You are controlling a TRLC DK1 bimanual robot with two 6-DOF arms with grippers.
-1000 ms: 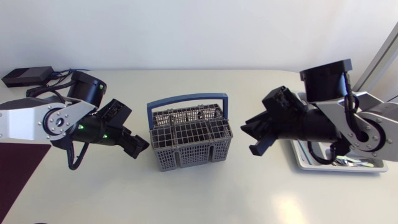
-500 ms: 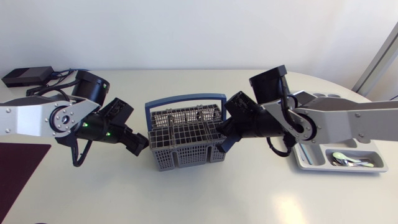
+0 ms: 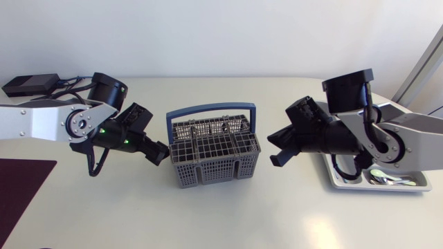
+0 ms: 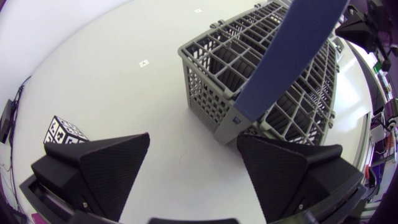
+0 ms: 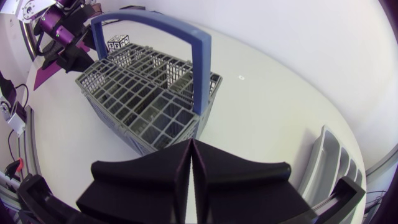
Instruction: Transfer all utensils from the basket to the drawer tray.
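The grey wire basket with a blue handle stands mid-table. My left gripper hovers open just beside its left wall; in the left wrist view the fingers stand wide apart with the basket ahead of them. To the basket's right, a short gap away, is my right gripper, shut with nothing between its fingers. The basket lies ahead of it. The white drawer tray sits at the right, partly under my right arm, with shiny utensils in one compartment.
A black box with cables lies at the back left corner. A dark mat covers the table's left front. A small marker cube stands beside my left gripper. The tray's rim shows beside my right gripper.
My right gripper went in to the basket's right side, shut its fingers, and has pulled back to the right. The left gripper has edged closer to the basket's left wall.
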